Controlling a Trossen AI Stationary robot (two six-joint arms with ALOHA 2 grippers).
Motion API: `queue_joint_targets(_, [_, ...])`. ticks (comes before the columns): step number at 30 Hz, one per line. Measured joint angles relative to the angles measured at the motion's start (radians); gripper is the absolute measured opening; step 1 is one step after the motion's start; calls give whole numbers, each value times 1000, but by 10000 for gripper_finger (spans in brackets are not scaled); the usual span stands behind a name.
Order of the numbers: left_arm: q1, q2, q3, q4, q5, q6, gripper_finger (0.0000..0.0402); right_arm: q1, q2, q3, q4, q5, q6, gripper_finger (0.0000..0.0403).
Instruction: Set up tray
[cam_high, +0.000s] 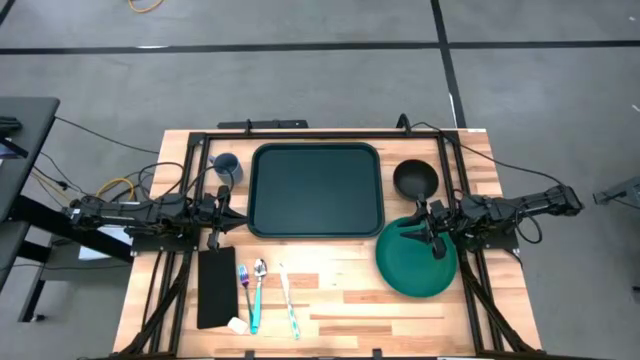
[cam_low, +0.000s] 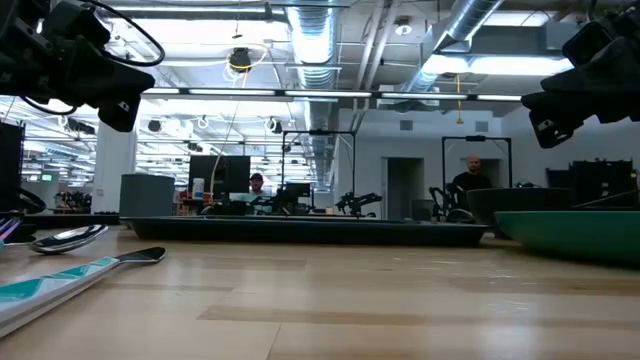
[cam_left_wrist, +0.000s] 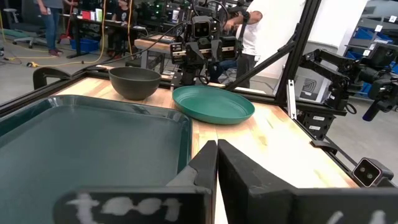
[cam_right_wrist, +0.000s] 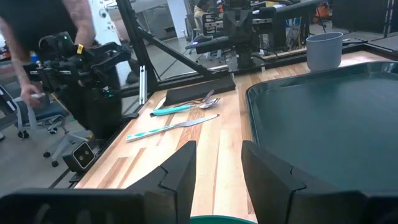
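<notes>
while nothing sits on it: tray (cam_high: 316, 190) lies mid-table, bare
left gripper (cam_high: 222, 213): fingers together, holding nothing, just beside the tray's left edge
right gripper (cam_high: 432, 232): fingers apart, hovering over the plate (cam_high: 415, 262)
likely step: lift the plate
advice: drop onto the near rim, pinch squarely, raise level, clear the bowl (cam_high: 414, 178)

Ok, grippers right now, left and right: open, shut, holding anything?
Left gripper: shut, holding nothing, beside the tray.
Right gripper: open, holding nothing, above the green plate.
</notes>
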Motion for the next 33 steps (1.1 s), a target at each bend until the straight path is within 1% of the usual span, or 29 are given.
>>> queue_joint_targets(9, [0,0,0,0,0,0,0,0,0,0,0,0,0,121])
queue_joint_targets(11, [0,0,0,6,1,-40,0,0,0,0,0,0,0,121])
queue_joint_targets(13, [0,0,-1,10,20,-158,0,0,0,0,0,0,0,121])
queue_joint_targets(15, [0,-1,-1,14,41,-322,0,0,0,0,0,0,0,121])
queue_joint_targets(19, [-1,0,-2,19,-1,-651,0,0,0,0,0,0,0,121])
queue_joint_targets(21, [0,-2,-2,19,-15,-746,0,0,0,0,0,0,0,121])
queue_joint_targets(23, [0,-1,-2,17,-18,-800,0,0,0,0,0,0,0,121])
queue_joint_targets(26, [-1,-1,-2,17,-72,-875,0,0,0,0,0,0,0,121])
queue_joint_targets(28, [-1,-1,-1,28,-136,-939,0,0,0,0,0,0,0,121])
queue_joint_targets(31, [-1,-1,-1,37,-256,-937,0,0,0,0,0,0,0,121])
queue_joint_targets(33, [0,-1,0,40,-307,-919,0,0,0,0,0,0,0,121])
